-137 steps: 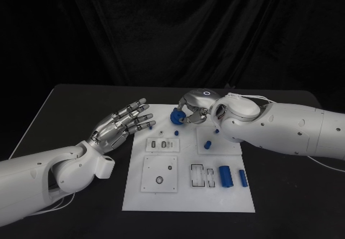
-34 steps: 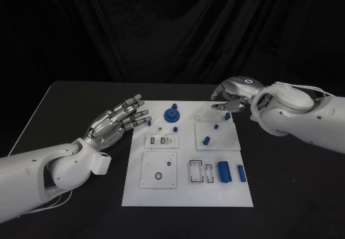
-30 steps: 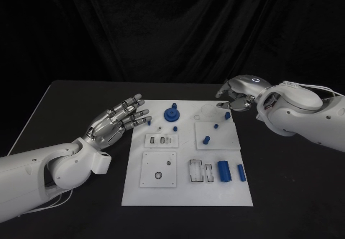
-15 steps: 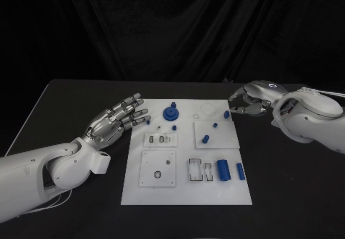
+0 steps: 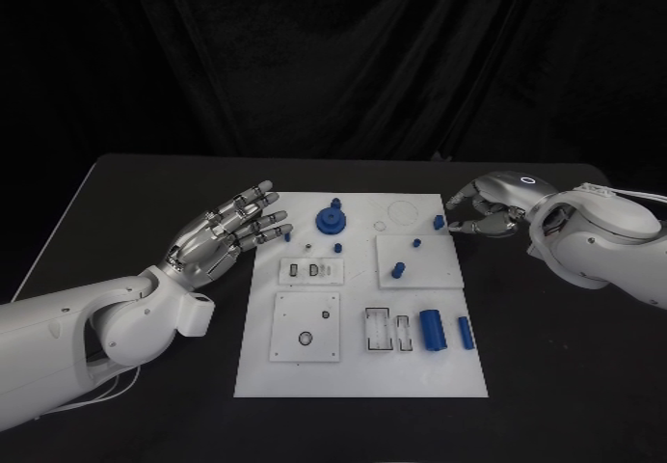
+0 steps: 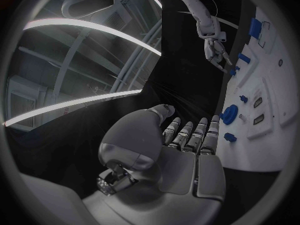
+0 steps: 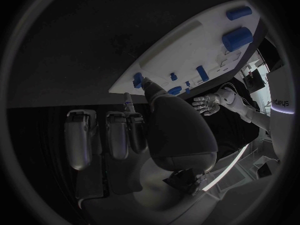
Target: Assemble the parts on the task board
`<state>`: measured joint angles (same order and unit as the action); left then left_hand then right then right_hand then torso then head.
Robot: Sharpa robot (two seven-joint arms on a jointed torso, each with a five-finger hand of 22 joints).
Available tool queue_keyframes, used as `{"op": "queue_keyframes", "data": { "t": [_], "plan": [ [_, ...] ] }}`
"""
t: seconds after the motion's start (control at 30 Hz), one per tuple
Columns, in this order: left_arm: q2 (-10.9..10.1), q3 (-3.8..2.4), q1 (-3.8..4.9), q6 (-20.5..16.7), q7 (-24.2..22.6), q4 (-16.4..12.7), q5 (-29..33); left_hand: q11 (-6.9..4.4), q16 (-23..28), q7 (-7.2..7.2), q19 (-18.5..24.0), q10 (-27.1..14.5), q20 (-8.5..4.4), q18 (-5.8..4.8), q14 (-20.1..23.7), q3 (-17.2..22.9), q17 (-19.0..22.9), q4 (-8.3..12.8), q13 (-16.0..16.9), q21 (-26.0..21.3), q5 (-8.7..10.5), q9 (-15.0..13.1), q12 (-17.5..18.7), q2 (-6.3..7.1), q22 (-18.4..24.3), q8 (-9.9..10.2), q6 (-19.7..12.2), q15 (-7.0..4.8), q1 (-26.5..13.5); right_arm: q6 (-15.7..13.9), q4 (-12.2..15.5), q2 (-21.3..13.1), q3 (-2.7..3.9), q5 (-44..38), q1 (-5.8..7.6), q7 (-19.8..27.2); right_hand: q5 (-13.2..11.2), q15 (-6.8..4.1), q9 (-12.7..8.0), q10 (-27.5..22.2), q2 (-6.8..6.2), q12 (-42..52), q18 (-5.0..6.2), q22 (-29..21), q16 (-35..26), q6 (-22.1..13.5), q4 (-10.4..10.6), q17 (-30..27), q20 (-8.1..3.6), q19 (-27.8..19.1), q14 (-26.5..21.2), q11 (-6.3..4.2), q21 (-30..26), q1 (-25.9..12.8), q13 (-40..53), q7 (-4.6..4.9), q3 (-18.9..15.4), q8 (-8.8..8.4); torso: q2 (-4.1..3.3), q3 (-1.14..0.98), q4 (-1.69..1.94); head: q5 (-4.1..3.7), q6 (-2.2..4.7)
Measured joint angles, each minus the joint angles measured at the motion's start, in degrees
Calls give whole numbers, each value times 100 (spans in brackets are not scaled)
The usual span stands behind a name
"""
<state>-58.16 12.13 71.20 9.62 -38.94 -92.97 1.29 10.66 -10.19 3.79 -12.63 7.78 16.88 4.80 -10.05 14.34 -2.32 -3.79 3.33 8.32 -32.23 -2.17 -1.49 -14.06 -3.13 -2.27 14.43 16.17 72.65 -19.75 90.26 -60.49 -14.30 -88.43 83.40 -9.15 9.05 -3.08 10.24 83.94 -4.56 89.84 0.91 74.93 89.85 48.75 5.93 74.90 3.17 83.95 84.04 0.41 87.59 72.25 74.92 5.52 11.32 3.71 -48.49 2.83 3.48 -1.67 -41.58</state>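
The white task board (image 5: pixel 361 371) lies in the middle of the table. A blue gear-like part (image 5: pixel 331 220) stands on a post near its far edge. Small blue pegs (image 5: pixel 393 269) stand on the square plate on the right, and another small blue part (image 5: pixel 438 222) sits by the far right edge. Two blue cylinders (image 5: pixel 434 331) lie side by side at the near right. My right hand (image 5: pixel 487 207) hovers just past the board's right edge, fingertips near that small part, holding nothing. My left hand (image 5: pixel 229 231) is spread open at the board's left edge, empty.
White inset plates with slots and holes (image 5: pixel 308 331) take up the board's left and middle. In the left wrist view the gear (image 6: pixel 229 114) lies just beyond my left hand (image 6: pixel 187 150). Black table surrounds the board on all sides.
My right hand has drawn away to the right, from over the board's far part to beyond its right edge. The blue gear has gone from my right hand onto its post. The left hand has not moved.
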Motion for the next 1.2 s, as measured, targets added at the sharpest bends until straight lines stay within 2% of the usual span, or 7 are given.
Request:
{"op": "queue_keyframes", "data": {
  "t": [0.33,0.43,0.73,1.2],
  "plan": [
    [2,0,-5,4,0,9,0,0,0,0,0,0,0,0,0,16,0,16,0,0,0,0,0,0,0,0,0,0,0,33,-132,148,0,11,-52,15,0,0,-7,0,-2,0,0,0,0,-3,0,0,0,0,0,0,0,39,-1,3,0,0,-1,-4,1,8,-9],
    [2,0,-6,5,0,10,0,0,0,0,0,0,0,0,0,16,0,15,0,0,0,0,0,0,0,0,0,0,0,34,-161,177,0,12,-58,18,0,0,-6,0,-4,0,0,-1,0,39,0,0,0,0,0,0,0,83,-1,45,0,29,-3,-4,1,8,-9],
    [11,0,-10,11,0,15,1,0,0,0,0,0,0,0,0,25,0,6,-1,0,0,0,0,0,0,0,0,0,0,57,-238,277,0,15,-81,18,69,0,-8,0,11,0,0,-1,0,80,0,0,0,0,0,0,-17,164,-1,86,0,29,-5,-3,4,-6,-1],
    [19,0,-14,31,0,24,1,0,0,0,0,0,0,0,0,31,1,-1,-1,0,0,0,0,0,0,0,0,0,0,86,-353,408,1,19,-101,17,112,0,-11,0,-9,0,0,-1,0,102,0,0,0,0,0,0,-49,196,-2,67,0,29,-1,1,-6,12,-19]
  ]
}}
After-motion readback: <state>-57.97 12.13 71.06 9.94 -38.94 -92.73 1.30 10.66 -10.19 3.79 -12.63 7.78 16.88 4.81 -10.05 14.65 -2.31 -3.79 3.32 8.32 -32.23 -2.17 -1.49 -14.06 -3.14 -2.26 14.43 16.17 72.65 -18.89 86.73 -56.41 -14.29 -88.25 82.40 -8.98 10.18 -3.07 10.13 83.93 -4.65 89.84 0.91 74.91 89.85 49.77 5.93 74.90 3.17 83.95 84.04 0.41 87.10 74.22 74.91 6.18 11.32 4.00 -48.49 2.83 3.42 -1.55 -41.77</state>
